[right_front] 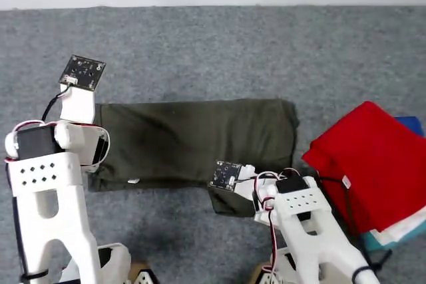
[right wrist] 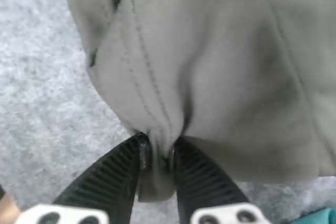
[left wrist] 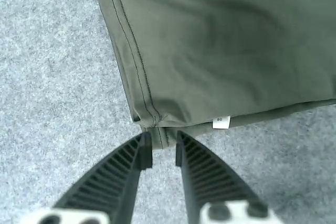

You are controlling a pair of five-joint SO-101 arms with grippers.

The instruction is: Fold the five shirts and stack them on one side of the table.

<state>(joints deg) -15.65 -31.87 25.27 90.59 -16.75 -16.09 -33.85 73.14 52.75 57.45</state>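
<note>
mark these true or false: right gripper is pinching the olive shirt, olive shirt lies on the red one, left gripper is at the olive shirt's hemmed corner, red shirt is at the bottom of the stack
1. The right gripper pinches a bunch of the olive shirt. True.
2. The olive shirt lies on the red shirt. False: it lies flat on the grey table, apart from the red one.
3. The left gripper is at the olive shirt's hemmed corner. True.
4. The red shirt is at the bottom of the stack. False: it is on top, with white, blue and teal edges under it.
</note>
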